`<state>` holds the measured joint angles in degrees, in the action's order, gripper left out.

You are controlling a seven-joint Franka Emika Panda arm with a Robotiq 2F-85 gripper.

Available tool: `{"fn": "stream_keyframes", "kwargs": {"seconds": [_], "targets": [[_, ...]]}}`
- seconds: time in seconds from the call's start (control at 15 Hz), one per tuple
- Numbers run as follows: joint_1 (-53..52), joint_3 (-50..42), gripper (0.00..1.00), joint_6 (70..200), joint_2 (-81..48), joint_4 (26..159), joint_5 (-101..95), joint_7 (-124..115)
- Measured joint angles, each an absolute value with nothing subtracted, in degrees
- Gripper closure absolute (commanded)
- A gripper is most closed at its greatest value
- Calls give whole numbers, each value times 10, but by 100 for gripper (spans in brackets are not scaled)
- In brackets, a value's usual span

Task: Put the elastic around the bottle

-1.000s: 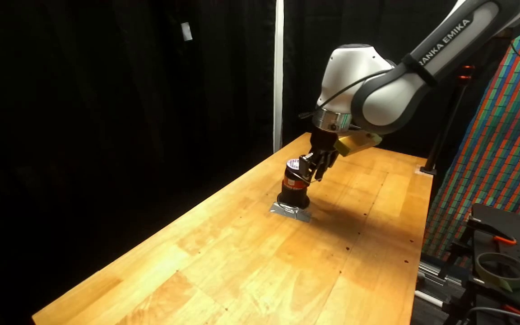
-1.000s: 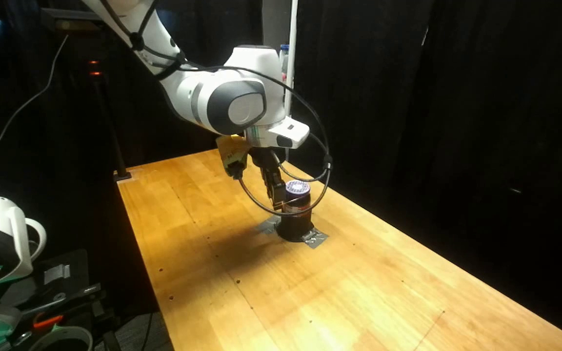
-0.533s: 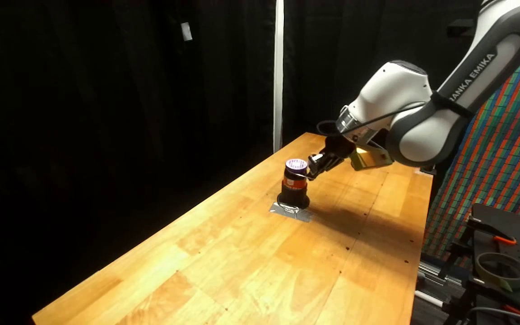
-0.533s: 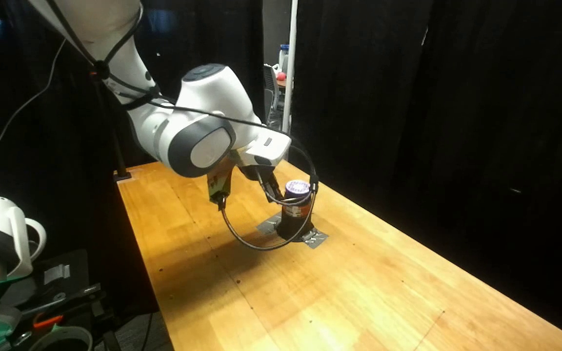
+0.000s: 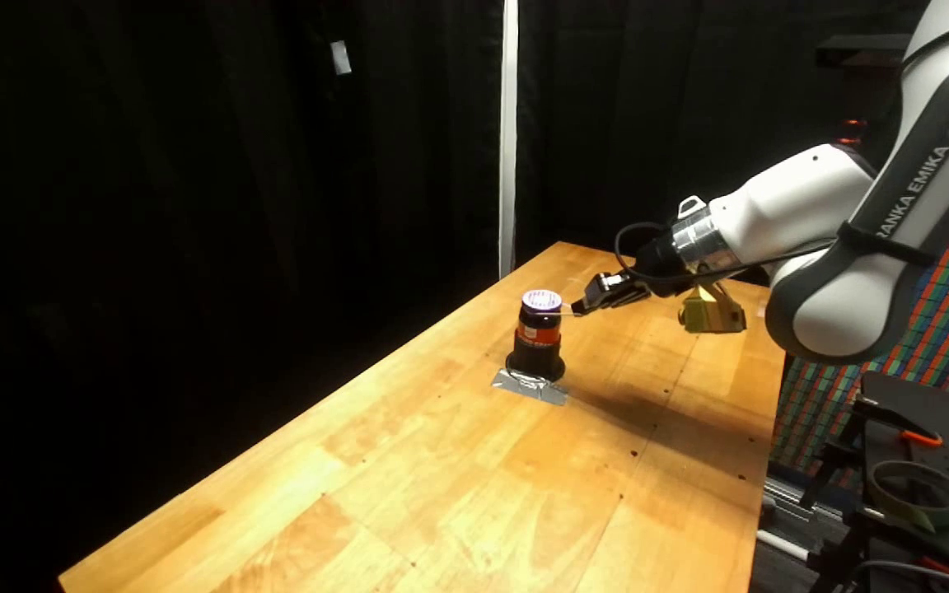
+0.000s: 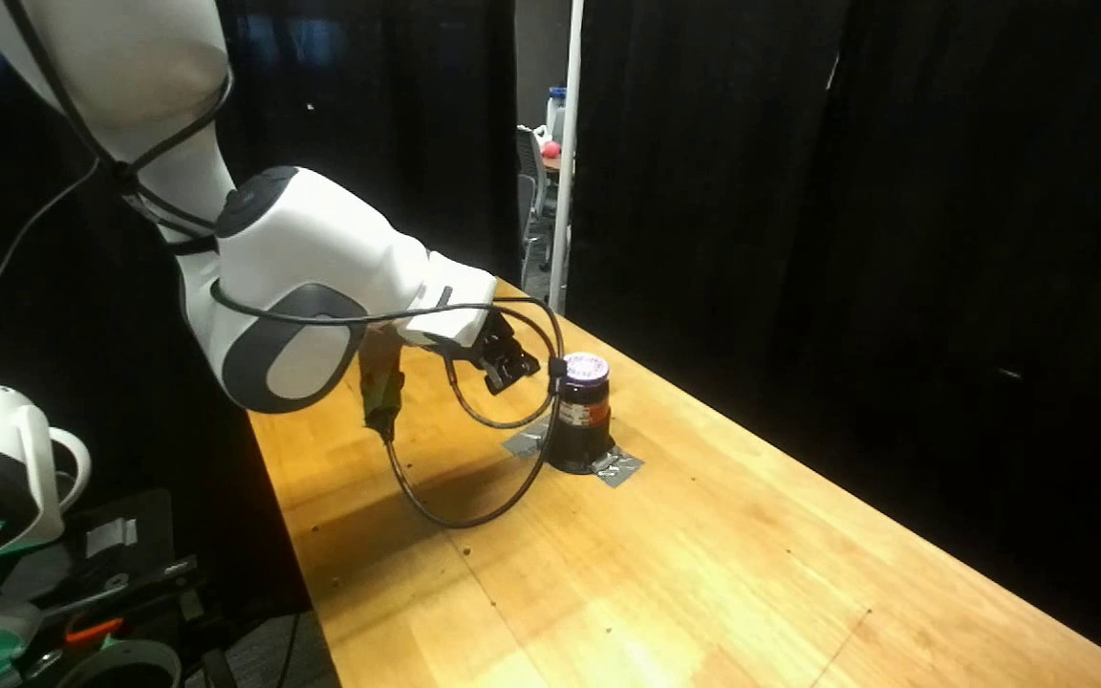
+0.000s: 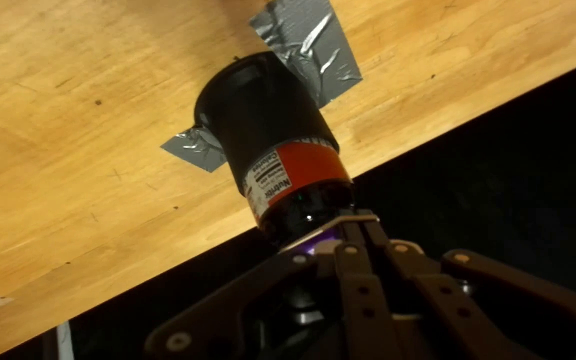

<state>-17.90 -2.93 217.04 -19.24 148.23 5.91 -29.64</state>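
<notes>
The bottle (image 5: 539, 334) stands upright in a black holder (image 5: 534, 359), with a pale-topped purple cap (image 5: 541, 300) and an orange-red label. It also shows in the other exterior view (image 6: 585, 413) and in the wrist view (image 7: 313, 162). The thin pale elastic (image 5: 558, 314) passes round the bottle just below the cap and stretches taut to my gripper (image 5: 580, 308). In the wrist view the elastic (image 7: 312, 233) crosses the outside of both fingertips of the gripper (image 7: 360, 220), which are almost together. The loop's far side is hidden.
Grey tape (image 5: 529, 387) fixes the holder to the wooden table (image 5: 483, 486). A black cable (image 6: 550, 459) loops below the wrist beside the bottle. A side stand with a tape roll (image 5: 916, 494) is beyond the table edge. Black curtains surround the table.
The arm has swung back and tilted lower, and the gripper has drawn away from beside the cap, stretching the elastic. The bottle and holder have stayed in place.
</notes>
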Motion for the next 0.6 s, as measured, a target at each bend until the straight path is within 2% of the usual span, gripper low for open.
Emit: {"fn": "stream_keyframes", "kwargs": {"seconds": [0.27,0.6], "targets": [[-126,44,90,2282,-206,1505,66,-293],[-101,70,90,2365,-243,1506,72,-268]]}}
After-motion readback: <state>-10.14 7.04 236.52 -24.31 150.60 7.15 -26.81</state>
